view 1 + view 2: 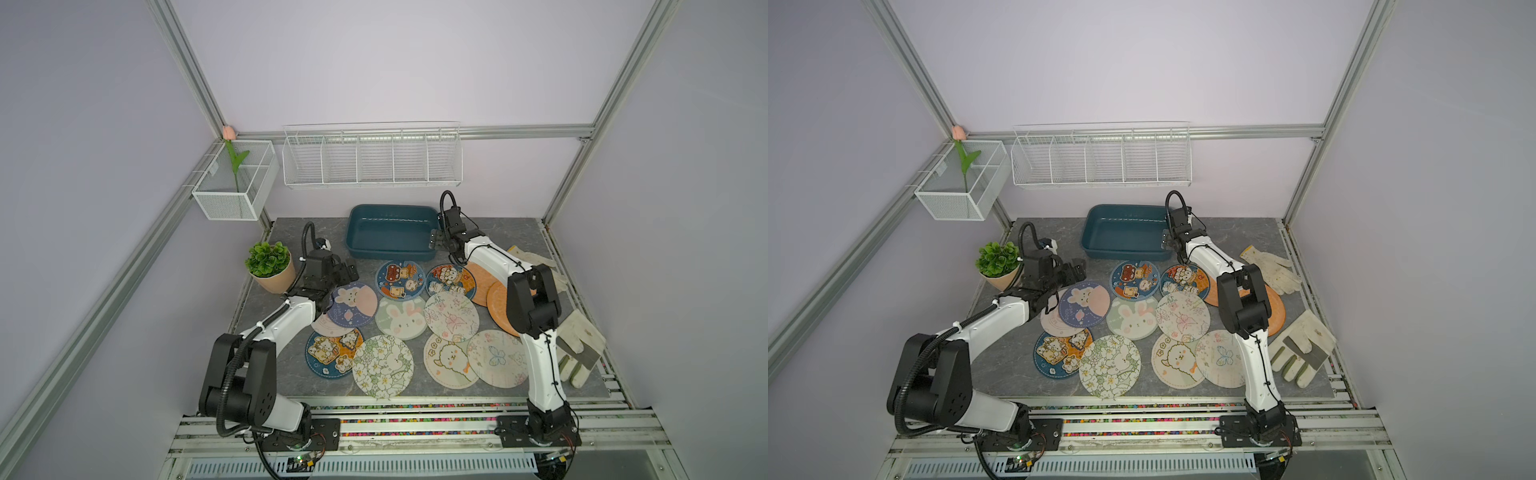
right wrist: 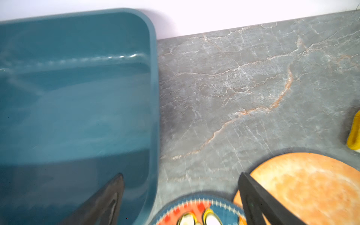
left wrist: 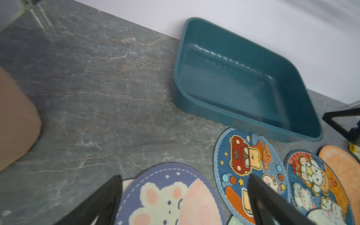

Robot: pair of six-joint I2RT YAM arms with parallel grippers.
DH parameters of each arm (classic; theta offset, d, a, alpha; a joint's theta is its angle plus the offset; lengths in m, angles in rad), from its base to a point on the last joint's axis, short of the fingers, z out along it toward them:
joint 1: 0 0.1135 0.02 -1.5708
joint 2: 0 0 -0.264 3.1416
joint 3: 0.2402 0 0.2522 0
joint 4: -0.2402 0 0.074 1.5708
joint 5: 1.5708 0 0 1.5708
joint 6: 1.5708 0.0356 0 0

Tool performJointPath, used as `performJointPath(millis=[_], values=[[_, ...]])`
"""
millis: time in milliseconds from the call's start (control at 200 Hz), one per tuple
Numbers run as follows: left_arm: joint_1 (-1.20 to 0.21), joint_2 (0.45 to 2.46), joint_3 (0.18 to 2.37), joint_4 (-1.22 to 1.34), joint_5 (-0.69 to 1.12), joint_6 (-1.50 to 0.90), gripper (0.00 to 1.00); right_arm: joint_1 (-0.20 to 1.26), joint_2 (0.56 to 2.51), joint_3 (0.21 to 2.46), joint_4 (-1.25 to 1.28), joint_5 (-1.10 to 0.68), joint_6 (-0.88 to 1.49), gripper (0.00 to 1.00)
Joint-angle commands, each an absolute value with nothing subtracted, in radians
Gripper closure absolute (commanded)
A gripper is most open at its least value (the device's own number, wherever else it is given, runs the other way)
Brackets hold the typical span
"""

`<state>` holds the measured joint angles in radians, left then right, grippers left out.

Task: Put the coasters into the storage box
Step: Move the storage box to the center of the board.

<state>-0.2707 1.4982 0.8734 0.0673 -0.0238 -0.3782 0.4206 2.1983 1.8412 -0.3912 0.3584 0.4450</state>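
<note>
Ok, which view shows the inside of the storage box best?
The left wrist view: the whole storage box shows in it, rim to rim, floor bare. Both top views show it small, with the right gripper at its right end. The right wrist view catches only a blurred part.

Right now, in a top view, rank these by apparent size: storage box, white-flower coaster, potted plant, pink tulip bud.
1. storage box
2. white-flower coaster
3. potted plant, looking only slightly smaller than the coaster
4. pink tulip bud

Bare counter (image 3: 97, 87) left of storage box (image 1: 390, 232) is open; potted plant (image 1: 272, 266) (left edge) and gloves (image 1: 582, 345) hem the sides; coasters (image 1: 401, 318) cover the middle.
</note>
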Motion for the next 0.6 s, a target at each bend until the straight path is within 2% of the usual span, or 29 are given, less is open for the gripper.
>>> performJointPath(millis=[0, 150, 330, 595], values=[[-0.297, 1.569, 0.944, 0.043, 0.029, -0.430, 0.00, 0.422, 2.081, 1.725, -0.417, 0.251, 0.424, 0.06], [-0.305, 1.673, 1.020, 0.029, 0.118, -0.469, 0.07, 0.428, 1.990, 1.630, -0.486, 0.024, 0.415, 0.00], [-0.308, 1.786, 1.102, -0.005, 0.234, -0.485, 0.18, 0.462, 1.960, 1.557, -0.528, -0.144, 0.448, 0.05], [-0.329, 1.901, 1.179, -0.053, 0.273, -0.465, 0.30, 0.511, 2.011, 1.577, -0.615, -0.190, 0.473, 0.09]])
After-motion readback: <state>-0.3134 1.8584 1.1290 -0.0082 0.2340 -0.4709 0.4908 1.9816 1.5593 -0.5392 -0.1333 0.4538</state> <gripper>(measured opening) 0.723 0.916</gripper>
